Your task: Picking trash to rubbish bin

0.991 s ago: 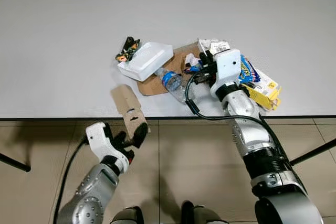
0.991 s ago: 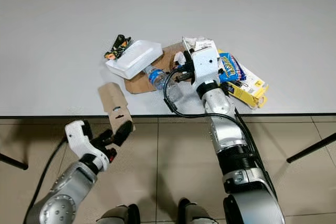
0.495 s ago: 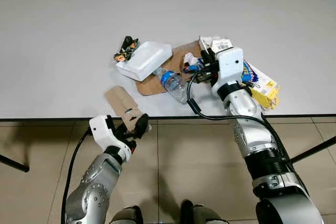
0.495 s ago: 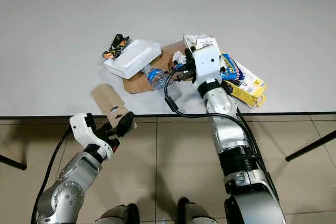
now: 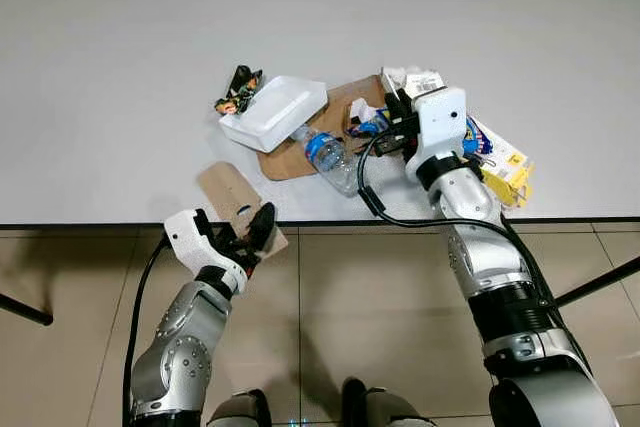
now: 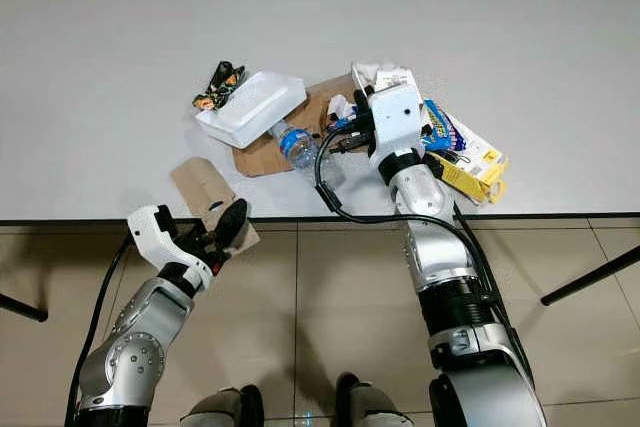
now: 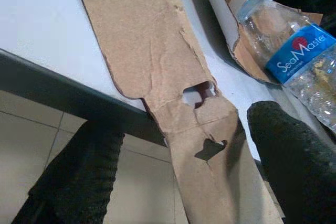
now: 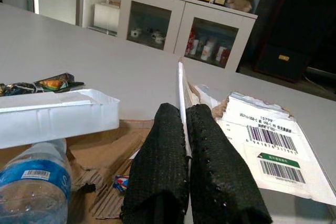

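A torn brown cardboard strip (image 5: 230,195) lies on the grey table (image 5: 120,67) with its near end hanging over the front edge. My left gripper (image 5: 245,233) is below that edge, open, one finger on each side of the overhanging end (image 7: 202,145) without pinching it. My right gripper (image 5: 393,109) is in the trash pile, shut on the thin edge of a white labelled packet (image 8: 268,140). Beside it lie a clear water bottle (image 5: 328,157), a white foam box (image 5: 275,112) and a brown cardboard sheet (image 5: 285,162).
A dark snack wrapper (image 5: 238,92) lies left of the foam box. A blue wrapper (image 5: 470,132) and a yellow carton (image 5: 505,172) lie right of my right wrist. Tiled floor (image 5: 350,297) runs under the table's front edge. A white cabinet (image 8: 184,30) stands beyond the table.
The cardboard strip has shifted only a little where it lies over the table edge, and the left fingers have come apart. My right gripper has barely moved.
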Available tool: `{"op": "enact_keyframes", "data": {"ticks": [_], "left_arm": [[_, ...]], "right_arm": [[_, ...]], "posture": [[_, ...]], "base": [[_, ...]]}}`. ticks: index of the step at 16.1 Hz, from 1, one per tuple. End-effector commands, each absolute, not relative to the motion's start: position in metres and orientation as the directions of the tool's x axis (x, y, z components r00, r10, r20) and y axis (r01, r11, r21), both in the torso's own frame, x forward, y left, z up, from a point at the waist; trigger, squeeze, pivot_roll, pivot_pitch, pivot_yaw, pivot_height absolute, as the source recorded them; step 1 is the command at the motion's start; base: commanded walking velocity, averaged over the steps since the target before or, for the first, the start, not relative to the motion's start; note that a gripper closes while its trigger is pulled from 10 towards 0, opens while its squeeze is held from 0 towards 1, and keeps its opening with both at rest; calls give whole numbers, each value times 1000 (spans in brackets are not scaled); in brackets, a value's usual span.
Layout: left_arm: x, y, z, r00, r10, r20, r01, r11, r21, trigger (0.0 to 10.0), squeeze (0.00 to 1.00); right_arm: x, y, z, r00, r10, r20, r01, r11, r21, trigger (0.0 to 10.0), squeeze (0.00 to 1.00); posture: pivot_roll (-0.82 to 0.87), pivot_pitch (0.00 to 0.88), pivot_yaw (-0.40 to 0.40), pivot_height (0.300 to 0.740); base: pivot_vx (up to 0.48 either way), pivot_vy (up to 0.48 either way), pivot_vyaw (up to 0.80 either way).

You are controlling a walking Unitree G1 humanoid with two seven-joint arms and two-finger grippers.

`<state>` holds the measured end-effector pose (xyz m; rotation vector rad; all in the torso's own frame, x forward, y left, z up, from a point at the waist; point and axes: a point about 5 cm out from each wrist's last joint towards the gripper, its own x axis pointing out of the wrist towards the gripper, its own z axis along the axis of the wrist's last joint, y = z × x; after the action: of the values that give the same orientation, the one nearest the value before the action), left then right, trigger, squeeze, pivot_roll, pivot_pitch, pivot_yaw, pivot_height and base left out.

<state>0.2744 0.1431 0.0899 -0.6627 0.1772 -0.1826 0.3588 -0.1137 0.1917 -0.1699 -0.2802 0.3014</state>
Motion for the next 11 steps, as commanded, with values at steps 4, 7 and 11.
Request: {"op": "enact_keyframes", "data": {"ticks": [4, 7, 11], "left_arm": [[271, 135, 84, 960, -255, -113, 126, 757, -641, 10000, 0], [266, 124, 78, 948, -288, -134, 135, 747, -651, 10000, 0], [264, 110, 78, 928, -344, -143, 172, 735, -656, 10000, 0]], "right_arm": [[356, -116, 188, 920, 321, 225, -273, 937, -220, 10000, 0], [357, -116, 189, 919, 323, 226, -274, 936, -223, 10000, 0], [357, -116, 190, 919, 323, 227, -273, 936, -224, 10000, 0]], "posture": [[-82, 203, -40, 740], [-84, 204, -43, 740], [-85, 203, -41, 740]], "base": [[0, 0, 0], [0, 0, 0], [0, 0, 0]]}}
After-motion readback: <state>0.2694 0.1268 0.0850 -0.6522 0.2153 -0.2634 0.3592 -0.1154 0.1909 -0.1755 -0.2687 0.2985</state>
